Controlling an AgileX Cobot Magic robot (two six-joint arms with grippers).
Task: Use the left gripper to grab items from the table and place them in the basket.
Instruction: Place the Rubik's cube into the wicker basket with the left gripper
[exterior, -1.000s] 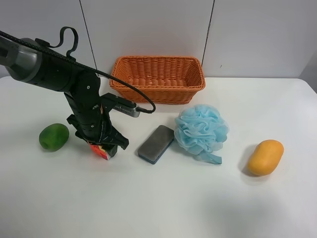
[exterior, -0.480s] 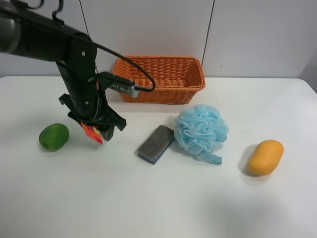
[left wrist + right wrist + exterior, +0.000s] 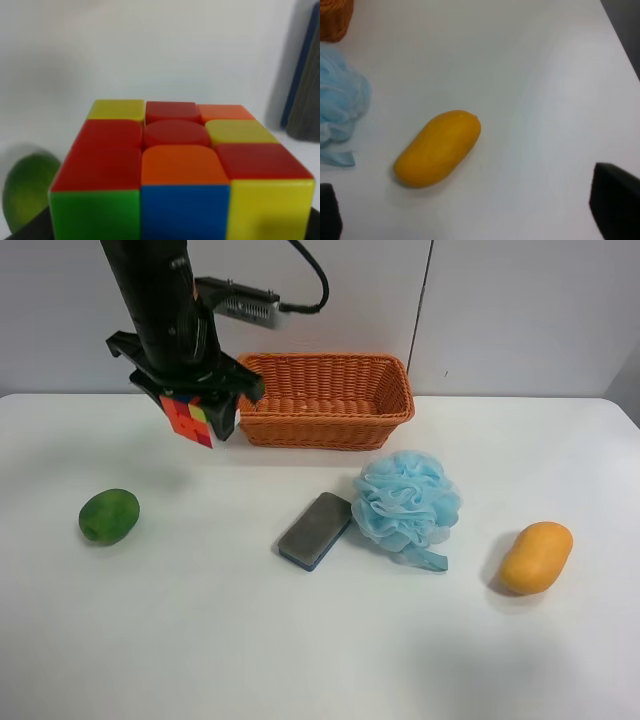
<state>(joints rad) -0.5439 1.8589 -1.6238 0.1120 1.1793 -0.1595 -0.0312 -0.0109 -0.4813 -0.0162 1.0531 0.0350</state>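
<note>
My left gripper (image 3: 196,412) is shut on the multicoloured puzzle cube (image 3: 189,421) and holds it high above the table (image 3: 300,640), just left of the basket's left end. The cube fills the left wrist view (image 3: 180,165). The orange wicker basket (image 3: 330,426) stands at the back centre and looks empty. On the table lie the green fruit (image 3: 109,515), the grey-blue sponge (image 3: 314,530), the light-blue pouf (image 3: 405,502) and the mango (image 3: 536,557). My right gripper (image 3: 470,205) is open above the table beside the mango (image 3: 439,147).
The left wrist view shows the green fruit (image 3: 27,190) and the sponge's edge (image 3: 302,100) far below the cube. The right wrist view shows the pouf (image 3: 340,115) and a basket corner (image 3: 335,20). A grey panelled wall (image 3: 500,310) stands behind the table.
My left gripper has risen from the table with the cube and moved back toward the basket's left end. The other items have not moved.
</note>
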